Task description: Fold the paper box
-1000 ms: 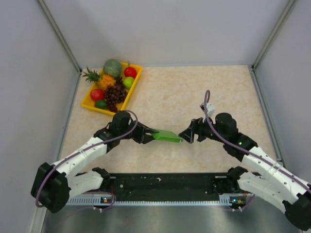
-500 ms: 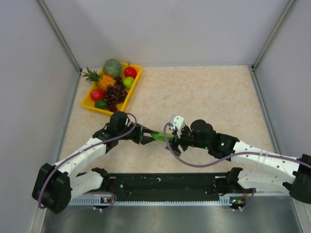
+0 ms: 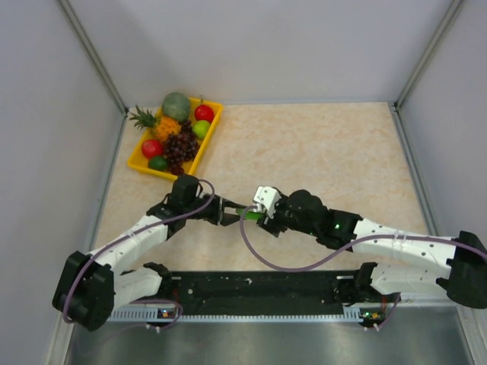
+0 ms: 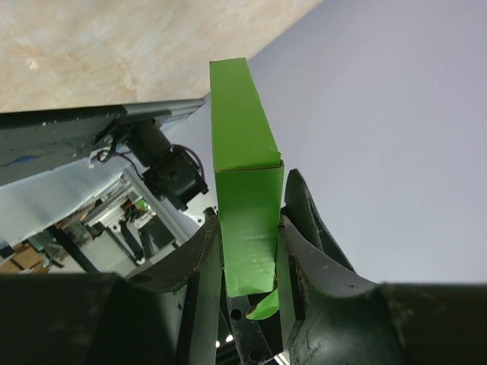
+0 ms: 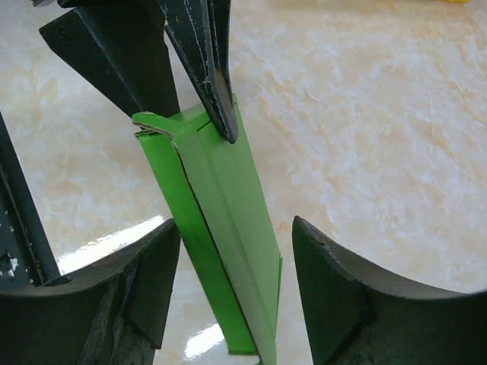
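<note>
The paper box [image 3: 248,214] is a bright green, narrow folded piece held above the table between the two arms. My left gripper [image 3: 231,212] is shut on one end of it; in the left wrist view the green box [image 4: 242,160] rises from between the left gripper's [image 4: 249,228] closed fingers. My right gripper [image 3: 265,218] reaches in from the right. In the right wrist view its jaws stand open on either side of the box [image 5: 217,205], with a gap on each side, around the right gripper's midpoint [image 5: 236,232]. The left fingers [image 5: 199,53] pinch the far end.
A yellow tray [image 3: 134,161] holding fruit sits at the back left of the beige table [image 3: 342,144]. Grey walls enclose the table on three sides. A black rail [image 3: 259,293] with the arm bases runs along the near edge.
My right arm has swung left across the table until its jaws straddle the box's free end, and they have narrowed. The left gripper has kept its hold in place.
</note>
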Motion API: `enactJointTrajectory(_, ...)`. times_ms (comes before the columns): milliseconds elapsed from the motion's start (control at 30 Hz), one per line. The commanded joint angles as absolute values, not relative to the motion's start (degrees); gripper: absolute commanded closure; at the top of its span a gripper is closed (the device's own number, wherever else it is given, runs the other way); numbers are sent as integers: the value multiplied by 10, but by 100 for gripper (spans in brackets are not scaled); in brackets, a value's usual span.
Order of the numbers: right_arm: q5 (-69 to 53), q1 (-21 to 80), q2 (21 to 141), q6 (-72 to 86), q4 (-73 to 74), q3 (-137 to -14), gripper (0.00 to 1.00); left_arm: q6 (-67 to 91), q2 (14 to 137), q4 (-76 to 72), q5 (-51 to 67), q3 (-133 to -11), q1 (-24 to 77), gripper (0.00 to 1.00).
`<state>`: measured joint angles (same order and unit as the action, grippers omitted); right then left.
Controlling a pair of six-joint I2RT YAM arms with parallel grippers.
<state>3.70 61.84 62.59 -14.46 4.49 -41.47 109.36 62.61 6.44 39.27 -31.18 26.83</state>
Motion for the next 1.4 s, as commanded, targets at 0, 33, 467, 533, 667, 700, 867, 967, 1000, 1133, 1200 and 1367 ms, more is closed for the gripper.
enactJointTrajectory(0,34,630,626,-156,40,-442,37,1116,632,-11,446,-304,274,100)
enactJointTrajectory(33,27,630,626,-154,55,-446,34,1117,635,-15,446,-303,274,100)
enactJointTrajectory(467,103,631,612,-158,4,-413,78,1090,628,-32,440,-293,272,91)
enactJointTrajectory(533,98,631,610,-155,10,-414,83,1054,618,-5,426,-294,272,59)
enactJointTrajectory(667,101,630,610,-124,53,-417,85,941,599,101,375,-310,272,13)
enactJointTrajectory(700,96,630,610,-119,60,-416,85,915,592,138,347,-309,272,9)
enactJointTrajectory(867,83,630,615,-76,103,-410,81,760,515,155,282,-266,263,2)
enactJointTrajectory(967,67,620,621,-55,113,-409,77,659,465,160,235,-266,259,2)
enactJointTrajectory(1000,55,614,634,-51,120,-411,76,600,444,165,222,-271,258,2)
enactJointTrajectory(1133,33,594,673,-40,177,-433,76,443,394,167,188,-299,258,10)
enactJointTrajectory(1200,11,585,680,-32,196,-448,76,367,368,139,194,-303,258,20)
enactJointTrajectory(1367,-51,552,715,-22,240,-478,72,267,334,-11,276,-264,260,25)
